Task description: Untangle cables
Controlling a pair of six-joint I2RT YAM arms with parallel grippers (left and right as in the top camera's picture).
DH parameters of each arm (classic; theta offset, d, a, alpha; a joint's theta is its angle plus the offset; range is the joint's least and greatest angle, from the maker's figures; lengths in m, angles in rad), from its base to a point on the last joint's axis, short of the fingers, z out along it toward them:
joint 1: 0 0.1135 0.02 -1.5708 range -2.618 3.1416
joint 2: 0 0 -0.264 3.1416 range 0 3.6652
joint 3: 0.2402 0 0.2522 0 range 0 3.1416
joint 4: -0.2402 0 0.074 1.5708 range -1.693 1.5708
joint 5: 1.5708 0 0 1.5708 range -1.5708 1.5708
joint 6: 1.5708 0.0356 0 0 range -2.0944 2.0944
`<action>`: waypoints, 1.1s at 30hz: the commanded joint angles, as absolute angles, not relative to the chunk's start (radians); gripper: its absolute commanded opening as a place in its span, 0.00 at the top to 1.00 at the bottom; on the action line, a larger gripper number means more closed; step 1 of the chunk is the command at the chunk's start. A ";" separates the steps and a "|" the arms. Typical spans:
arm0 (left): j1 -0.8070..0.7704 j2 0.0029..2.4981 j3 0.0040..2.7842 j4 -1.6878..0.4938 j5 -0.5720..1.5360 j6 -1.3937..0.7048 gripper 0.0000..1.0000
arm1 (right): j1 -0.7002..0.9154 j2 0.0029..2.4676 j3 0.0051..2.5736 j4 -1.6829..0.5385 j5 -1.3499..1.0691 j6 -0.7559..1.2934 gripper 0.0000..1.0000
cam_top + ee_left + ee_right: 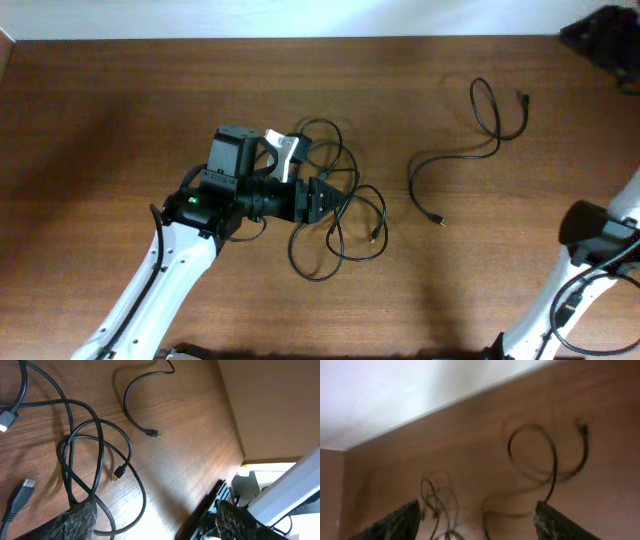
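A tangle of black cables point(340, 215) lies at the table's middle. My left gripper point(322, 198) hovers over the tangle. In the left wrist view it point(160, 525) is open; the left finger hangs above a cable loop point(100, 460), and a gold-tipped plug point(117, 474) lies just ahead. A separate black cable point(470, 140) lies apart at the right, and its end point(154, 434) shows in the left wrist view. My right gripper point(477, 522) is open and empty, held high and facing the separate cable point(545, 460).
The right arm point(590, 235) sits at the table's lower right edge. My right gripper is in the air at the far right corner. The table's right edge point(235, 445) and a drop beyond it show in the left wrist view.
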State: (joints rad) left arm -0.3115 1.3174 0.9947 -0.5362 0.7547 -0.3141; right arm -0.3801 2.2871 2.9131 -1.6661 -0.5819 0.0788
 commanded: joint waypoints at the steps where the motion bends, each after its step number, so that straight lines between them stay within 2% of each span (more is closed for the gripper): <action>1: -0.310 1.316 0.998 -0.537 0.770 -0.332 0.22 | -0.289 2.297 2.884 -1.699 -0.402 0.202 0.21; 3: -0.310 1.316 0.998 -0.537 0.770 -0.332 0.21 | -0.237 2.297 2.831 -1.699 -0.356 0.267 0.19; 8: -0.311 1.316 0.998 -0.556 0.770 -0.332 0.20 | -0.206 2.297 2.451 -1.643 -0.276 0.348 0.18; 13: -0.311 1.316 0.998 -0.554 0.762 -0.332 0.18 | -0.180 2.297 2.027 -1.348 -0.313 0.351 0.19; 16: -0.311 1.316 0.998 -0.555 0.762 -0.332 0.18 | -0.176 2.297 1.935 -1.247 -0.307 0.558 0.22; 17: -0.311 1.316 0.998 -0.555 0.762 -0.332 0.18 | -0.176 2.297 1.914 -1.221 -0.302 0.664 0.26; 18: -0.311 1.316 0.998 -0.555 0.762 -0.332 0.18 | -0.171 2.297 1.896 -1.182 -0.302 0.727 0.54; 19: -0.311 1.316 0.998 -0.555 0.762 -0.332 0.18 | -0.168 2.297 1.887 -1.153 -0.302 0.738 0.96; 20: -0.311 1.316 0.998 -0.555 0.762 -0.332 0.14 | -0.163 2.297 1.885 -1.143 -0.302 0.738 0.96; 24: -0.311 1.316 0.998 -0.558 0.762 -0.332 0.13 | -0.184 2.289 1.926 -1.140 -0.339 0.671 0.96; 28: -0.311 1.316 0.998 -0.562 0.761 -0.332 0.10 | -0.368 2.205 2.207 -1.243 -0.400 0.635 0.96; 33: -0.311 1.316 0.998 -0.563 0.762 -0.332 0.10 | -0.594 2.195 2.416 -1.401 -0.447 0.635 0.96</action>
State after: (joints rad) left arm -0.3115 1.3174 0.9947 -0.5636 0.7544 -0.3340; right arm -0.5228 2.2242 2.3539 -1.3724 -0.3946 0.6460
